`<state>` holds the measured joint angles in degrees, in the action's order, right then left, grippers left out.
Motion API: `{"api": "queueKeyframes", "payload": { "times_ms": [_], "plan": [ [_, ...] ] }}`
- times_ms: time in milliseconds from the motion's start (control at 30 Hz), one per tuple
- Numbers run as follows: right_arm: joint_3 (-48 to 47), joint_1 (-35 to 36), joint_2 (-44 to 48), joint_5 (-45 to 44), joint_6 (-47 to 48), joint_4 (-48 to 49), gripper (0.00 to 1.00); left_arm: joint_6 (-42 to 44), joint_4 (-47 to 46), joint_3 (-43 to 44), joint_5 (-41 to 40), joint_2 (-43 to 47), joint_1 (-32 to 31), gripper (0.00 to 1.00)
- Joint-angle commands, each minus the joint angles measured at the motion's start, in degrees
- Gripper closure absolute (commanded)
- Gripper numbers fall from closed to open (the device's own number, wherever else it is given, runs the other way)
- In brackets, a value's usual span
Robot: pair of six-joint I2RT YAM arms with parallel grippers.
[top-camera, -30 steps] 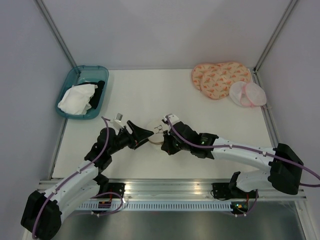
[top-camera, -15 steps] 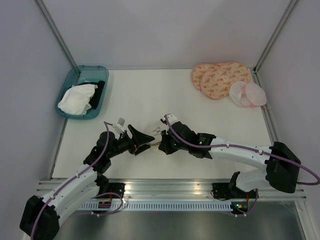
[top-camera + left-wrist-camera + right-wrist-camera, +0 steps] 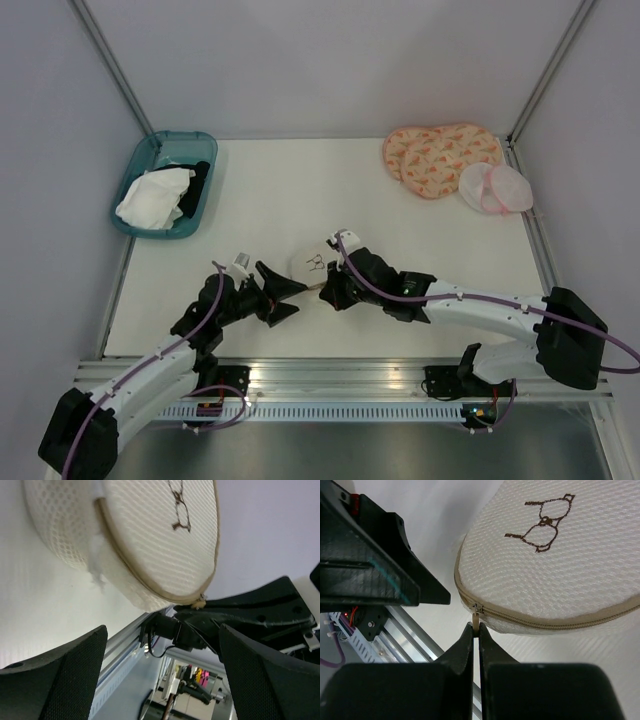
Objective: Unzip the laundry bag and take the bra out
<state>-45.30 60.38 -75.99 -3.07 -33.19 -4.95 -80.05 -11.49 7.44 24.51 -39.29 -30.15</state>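
The laundry bag (image 3: 308, 266), a cream-white mesh pouch with a tan zipper rim and a small bra icon, lies at the table's front centre. My right gripper (image 3: 325, 288) is on its near right side. In the right wrist view the gripper (image 3: 476, 628) is shut on the tan zipper pull (image 3: 477, 619) at the bag's (image 3: 560, 575) edge. My left gripper (image 3: 291, 297) is open and empty just near-left of the bag. In the left wrist view the bag (image 3: 150, 535) lies beyond the spread fingers (image 3: 55, 675). White soft material (image 3: 97, 565) shows in a gap under the lid. The bra itself is hidden.
A teal bin (image 3: 140, 165) at the back left holds a white cloth (image 3: 155, 197) and a black cloth (image 3: 198, 180). A pink-orange patterned pad (image 3: 440, 155) and a pale pink-white mesh pair (image 3: 495, 187) lie at the back right. A metal rail (image 3: 340, 375) runs along the front edge.
My left gripper has drawn back toward the front edge, away from the bag. The bag has tipped so its icon face shows. My right gripper stays on the zipper pull.
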Motion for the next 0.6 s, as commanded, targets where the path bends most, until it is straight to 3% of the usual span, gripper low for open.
{"api": "queueKeyframes", "payload": {
  "times_ms": [0, 333, 400, 433, 467, 567],
  "plan": [
    [1.7, 0.5, 3.6, 0.4, -0.2, 6.3, 0.99, -8.4, -8.9, -1.3, -3.8, -2.2, -0.3, 0.05],
    [6.4, 3.6, 4.4, 4.7, -0.4, 12.7, 0.99, -12.5, -21.9, 3.6, -7.3, -16.5, -2.9, 0.02],
    [6.5, 4.1, 4.1, 4.7, -0.4, 13.0, 1.00, -12.8, -24.2, 4.0, -7.3, -19.0, -3.4, 0.11],
    [6.6, 4.7, 4.0, 4.5, -0.4, 12.9, 1.00, -13.3, -26.0, 3.2, -7.4, -19.9, -3.7, 0.19],
    [6.7, 4.9, 3.9, 4.4, -0.3, 12.8, 0.99, -13.5, -28.8, 2.9, -7.4, -21.6, -3.8, 0.46],
    [6.8, 5.6, 4.3, 3.5, -0.2, 11.6, 1.00, -13.8, -29.9, 2.6, -7.1, -22.7, -3.8, 0.87]
  ]
}}
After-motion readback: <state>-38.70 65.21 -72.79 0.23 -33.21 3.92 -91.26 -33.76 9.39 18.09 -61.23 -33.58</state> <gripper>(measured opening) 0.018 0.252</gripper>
